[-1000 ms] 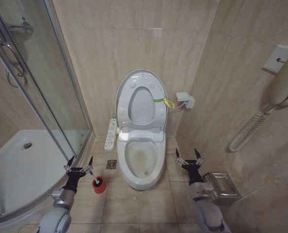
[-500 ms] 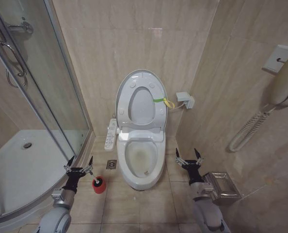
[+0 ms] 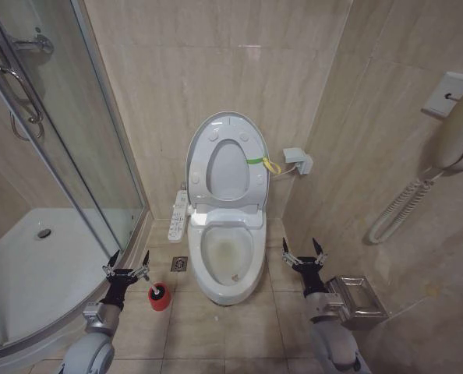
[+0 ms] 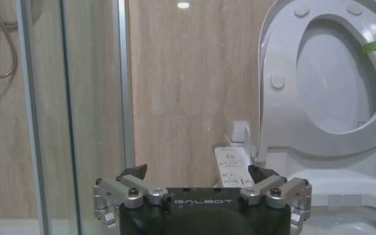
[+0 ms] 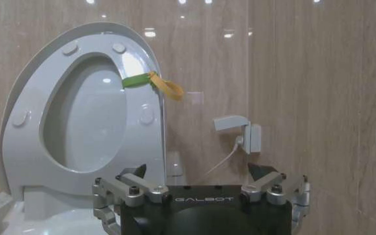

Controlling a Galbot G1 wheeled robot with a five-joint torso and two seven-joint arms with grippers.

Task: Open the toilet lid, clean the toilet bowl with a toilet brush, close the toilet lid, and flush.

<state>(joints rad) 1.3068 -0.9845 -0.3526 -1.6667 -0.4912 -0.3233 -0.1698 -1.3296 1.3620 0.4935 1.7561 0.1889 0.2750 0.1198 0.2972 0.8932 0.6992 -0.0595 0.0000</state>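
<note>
The toilet lid (image 3: 228, 170) stands raised against the back wall together with the ring seat (image 3: 208, 167), and a green strap with a yellow loop (image 3: 264, 164) hangs at its edge. Below them the toilet bowl (image 3: 230, 251) lies uncovered, brownish inside. The toilet brush (image 3: 160, 293) stands in its red holder on the floor left of the bowl. My left gripper (image 3: 130, 255) hovers open just left of the brush, holding nothing. My right gripper (image 3: 300, 245) hovers open to the right of the bowl. The wrist views show the left gripper (image 4: 198, 171) and right gripper (image 5: 198, 171) facing the raised lid (image 5: 86, 122).
A glass shower door (image 3: 52, 148) and a white shower tray (image 3: 29, 273) fill the left side. A control panel (image 3: 178, 216) and a floor drain (image 3: 178, 264) sit between the tray and the toilet. A metal paper holder (image 3: 356, 300) and a wall handset (image 3: 457, 132) are on the right wall.
</note>
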